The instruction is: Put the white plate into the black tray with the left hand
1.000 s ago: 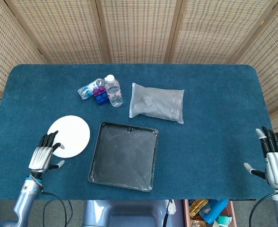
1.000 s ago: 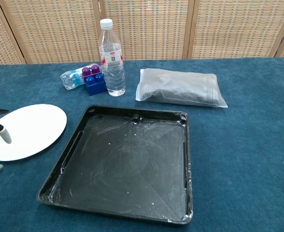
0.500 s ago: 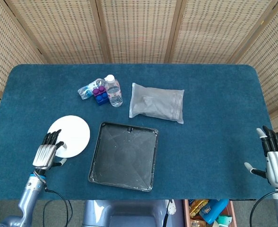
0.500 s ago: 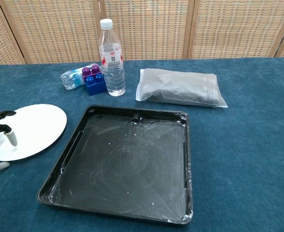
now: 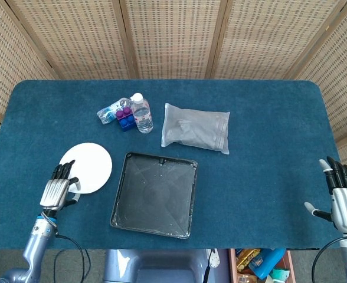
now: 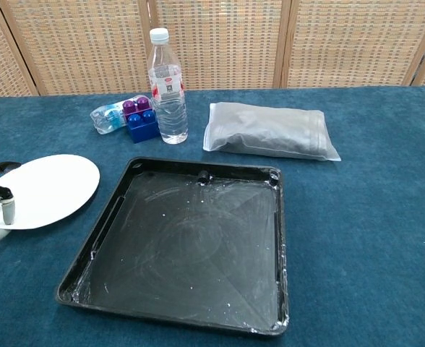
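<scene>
Compared with a second ago, the left hand [image 5: 58, 190] has closed on the near-left edge of the white plate [image 5: 87, 167], and that edge now looks slightly raised in the chest view. Its dark fingers [image 5: 63, 171] lie over the rim while a thumb tip [image 6: 8, 212] shows against the plate's near edge, so it appears to pinch the plate, though the underside contact is hidden. Just right of the plate, close but not touching, sits the black tray [image 5: 185, 218], square and empty apart from white scuffs. Farther back on the blue tabletop [image 5: 268, 130] stand a water bottle [image 5: 140, 113], a purple and blue toy block [image 5: 125, 118] with a small crumpled bottle [image 5: 108, 113] beside it, and a grey pouch [image 5: 196, 128]. At the far right edge the right hand [image 5: 344, 197] rests with fingers straight and apart, holding nothing.

To do this step well, the grip probably needs to be firm before lifting, since a thin rim can slip. Lift the plate high enough to pass the tray wall, carry it rightward level, and lower it flat in the middle.
</scene>
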Controlling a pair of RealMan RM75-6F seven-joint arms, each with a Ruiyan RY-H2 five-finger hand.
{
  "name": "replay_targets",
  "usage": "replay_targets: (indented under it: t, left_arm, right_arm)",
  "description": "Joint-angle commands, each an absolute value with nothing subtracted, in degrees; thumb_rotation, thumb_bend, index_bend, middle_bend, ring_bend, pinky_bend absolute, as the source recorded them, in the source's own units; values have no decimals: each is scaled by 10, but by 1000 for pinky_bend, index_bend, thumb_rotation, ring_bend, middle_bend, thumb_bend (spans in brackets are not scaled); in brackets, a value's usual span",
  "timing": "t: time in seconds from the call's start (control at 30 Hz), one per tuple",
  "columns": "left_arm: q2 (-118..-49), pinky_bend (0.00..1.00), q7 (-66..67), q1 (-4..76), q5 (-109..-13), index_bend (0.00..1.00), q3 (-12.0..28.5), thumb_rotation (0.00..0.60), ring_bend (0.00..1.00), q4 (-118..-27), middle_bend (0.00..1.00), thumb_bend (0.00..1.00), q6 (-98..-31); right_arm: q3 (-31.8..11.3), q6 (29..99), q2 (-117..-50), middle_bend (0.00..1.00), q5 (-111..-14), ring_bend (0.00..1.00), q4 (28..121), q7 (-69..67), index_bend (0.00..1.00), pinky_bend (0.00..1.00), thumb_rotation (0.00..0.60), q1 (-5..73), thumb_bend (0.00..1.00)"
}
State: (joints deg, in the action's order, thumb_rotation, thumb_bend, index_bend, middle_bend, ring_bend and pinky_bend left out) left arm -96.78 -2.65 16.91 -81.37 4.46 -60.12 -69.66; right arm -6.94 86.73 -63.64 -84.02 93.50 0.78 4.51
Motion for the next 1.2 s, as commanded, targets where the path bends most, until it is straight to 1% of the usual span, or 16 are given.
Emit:
replay_targets:
  t: [0.03, 0.2, 0.3, 0.43, 0.57, 0.77, 0.9, 1.03, 1.2]
  left_arm:
    - [-942, 0, -68, 171, -814, 690, 72, 600, 0, -631, 0, 429, -728]
    - [-902, 0, -93, 177, -818, 710, 94, 600, 0, -680, 0, 430, -752]
    - [-861, 0, -99, 183, -827, 714, 116, 600, 0, -739, 0, 429, -775]
    - [-825, 0, -84, 192, -839, 717, 123, 600, 0, -803, 0, 429, -780]
    - [-812, 0, -61, 204, -863, 717, 126, 600, 0, -860, 0, 430, -792]
    - [-821, 0, -33, 227, -915, 718, 94, 600, 0, -909, 0, 430, -778]
    - [-852, 0, 3, 243, -943, 718, 66, 600, 0, -917, 0, 430, -758]
    - [-891, 0, 26, 253, -947, 718, 44, 600, 0, -911, 0, 430, -734]
    - [-945, 0, 48, 262, -945, 718, 30, 600, 0, -878, 0, 429, -718]
  right_arm:
    - [-69, 868, -635, 0, -842, 0, 936, 5, 0, 0, 600, 45, 0]
    - [-68, 869, -634, 0, -843, 0, 937, 4, 0, 0, 600, 45, 0]
    - [-68, 870, -634, 0, -844, 0, 938, 3, 0, 0, 600, 44, 0]
    - [-68, 871, -634, 0, -845, 0, 939, 4, 0, 0, 600, 45, 0]
    - [-68, 872, -634, 0, -844, 0, 939, 5, 0, 0, 600, 44, 0]
    - [-68, 869, -635, 0, -842, 0, 938, 7, 0, 0, 600, 45, 0]
    - [-68, 870, -635, 0, -842, 0, 938, 8, 0, 0, 600, 45, 0]
    - [-67, 869, -636, 0, -842, 0, 939, 10, 0, 0, 600, 46, 0]
    - [-68, 868, -635, 0, -840, 0, 938, 9, 0, 0, 600, 46, 0]
